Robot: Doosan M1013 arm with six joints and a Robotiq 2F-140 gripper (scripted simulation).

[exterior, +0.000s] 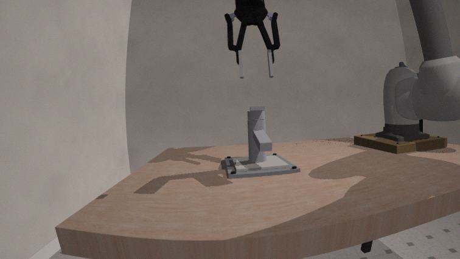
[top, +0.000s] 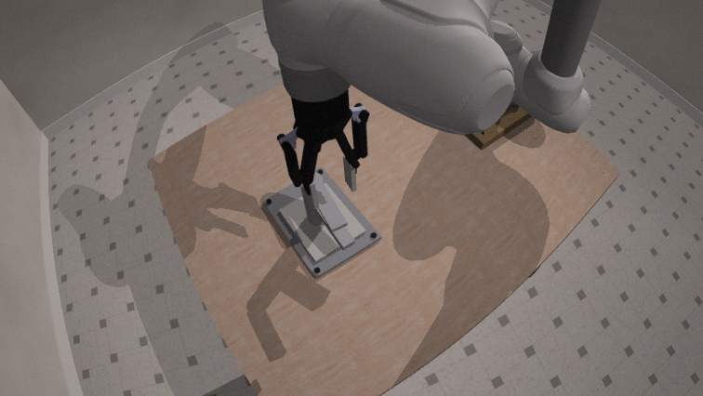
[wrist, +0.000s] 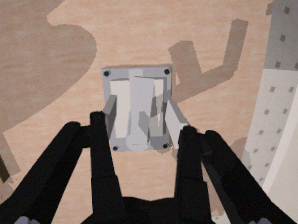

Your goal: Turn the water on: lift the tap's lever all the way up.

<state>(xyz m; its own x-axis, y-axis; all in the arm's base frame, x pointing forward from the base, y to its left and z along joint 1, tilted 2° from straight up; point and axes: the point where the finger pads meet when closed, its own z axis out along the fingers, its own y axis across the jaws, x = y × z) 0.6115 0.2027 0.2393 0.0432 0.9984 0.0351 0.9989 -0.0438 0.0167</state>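
Observation:
The grey tap [exterior: 258, 135] stands upright on a grey base plate [exterior: 260, 167] near the middle of the wooden table. Its spout juts toward the front right, and a flat piece, likely the lever [exterior: 257, 109], caps the top. The tap also shows in the top view [top: 319, 216] and in the wrist view [wrist: 140, 116]. My gripper [exterior: 255, 76] hangs well above the tap, pointing straight down, with its fingers partly open and nothing between them. It also shows in the top view [top: 328, 187] and in the wrist view [wrist: 143, 136].
The arm's base [exterior: 400, 128] sits on a wooden block at the table's back right corner. The arm's large body [top: 393, 54] hangs over the table's rear. A tiled floor surrounds the table, with walls close on the left and behind.

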